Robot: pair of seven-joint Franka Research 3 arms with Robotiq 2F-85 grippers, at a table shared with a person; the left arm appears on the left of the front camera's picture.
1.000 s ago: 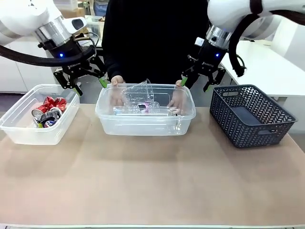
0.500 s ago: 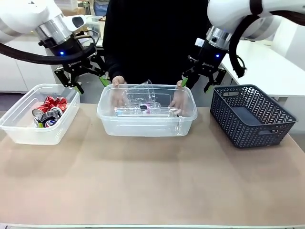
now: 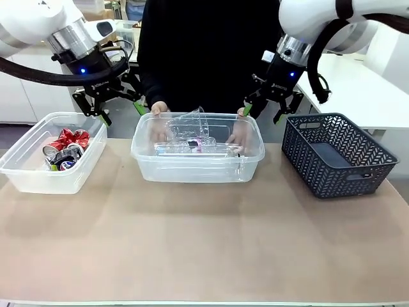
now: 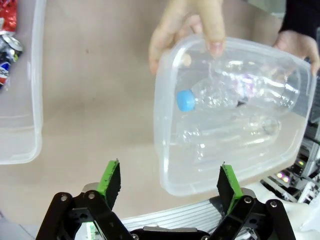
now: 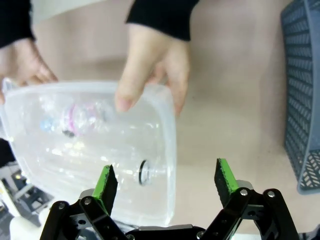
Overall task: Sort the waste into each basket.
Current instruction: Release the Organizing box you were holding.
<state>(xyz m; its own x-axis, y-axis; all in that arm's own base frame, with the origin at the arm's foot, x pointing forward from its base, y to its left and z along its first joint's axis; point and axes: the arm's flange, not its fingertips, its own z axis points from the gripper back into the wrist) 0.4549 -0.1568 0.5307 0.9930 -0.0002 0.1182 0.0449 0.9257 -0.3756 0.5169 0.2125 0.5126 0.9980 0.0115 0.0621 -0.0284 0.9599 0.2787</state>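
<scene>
At the centre of the front view the middle tub (image 3: 197, 157) stands on the table (image 3: 204, 243) with clear plastic bottles (image 3: 188, 131) inside; one has a blue cap (image 4: 186, 100). The person's hands (image 3: 240, 134) hold the tub's two far corners. At the left of the frame a second tub (image 3: 29, 173) holds the red and silver cans (image 3: 64, 148). At the right stands a dark lattice basket (image 3: 335, 153).

The left gripper (image 3: 107, 110) hangs in the upper left, above the gap between the two tubs, fingers wide apart and holding nothing. The right gripper (image 3: 263, 111) hangs above the middle tub's far right corner, also spread wide and empty, close to the person's hand.
</scene>
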